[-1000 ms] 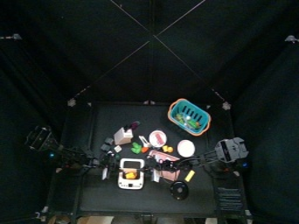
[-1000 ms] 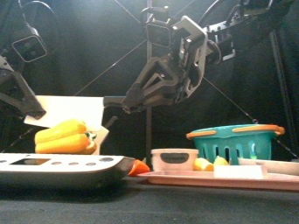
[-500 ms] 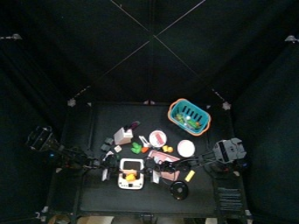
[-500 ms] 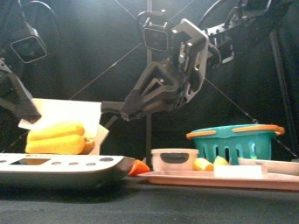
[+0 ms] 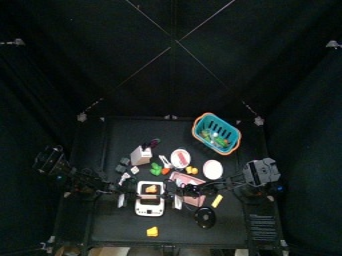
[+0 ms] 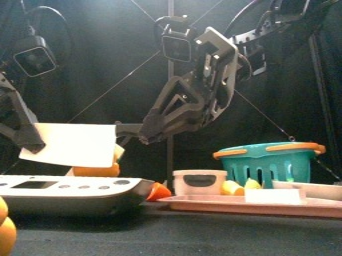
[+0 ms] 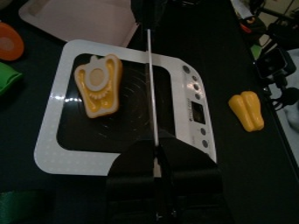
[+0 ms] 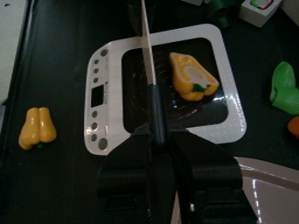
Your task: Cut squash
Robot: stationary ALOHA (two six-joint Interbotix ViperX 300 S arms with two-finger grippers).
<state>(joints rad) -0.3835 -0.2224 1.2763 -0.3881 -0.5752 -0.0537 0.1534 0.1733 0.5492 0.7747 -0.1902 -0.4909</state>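
The squash lies in two pieces. One half (image 7: 96, 83) lies cut face up on the white induction cooktop (image 7: 70, 131); it also shows in the right wrist view (image 8: 193, 74) and as an orange bit under the blade in the front view (image 6: 96, 170). The other piece (image 5: 151, 232) lies on the table in front of the cooktop (image 8: 38, 127). A cream flat knife blade (image 6: 67, 145) hangs over the cooktop. My left gripper (image 7: 156, 153) is shut on one end and my right gripper (image 8: 152, 131) on the other.
A teal basket (image 6: 267, 160) stands at the back right. A pink tray (image 6: 254, 205) with a small white container (image 6: 201, 182) lies right of the cooktop. A green lump (image 8: 286, 83) and an orange piece (image 7: 10, 39) lie behind the cooktop.
The blade has come down across the cooktop. The squash, whole on the cooktop before, has split; one piece has dropped off towards the table's front edge.
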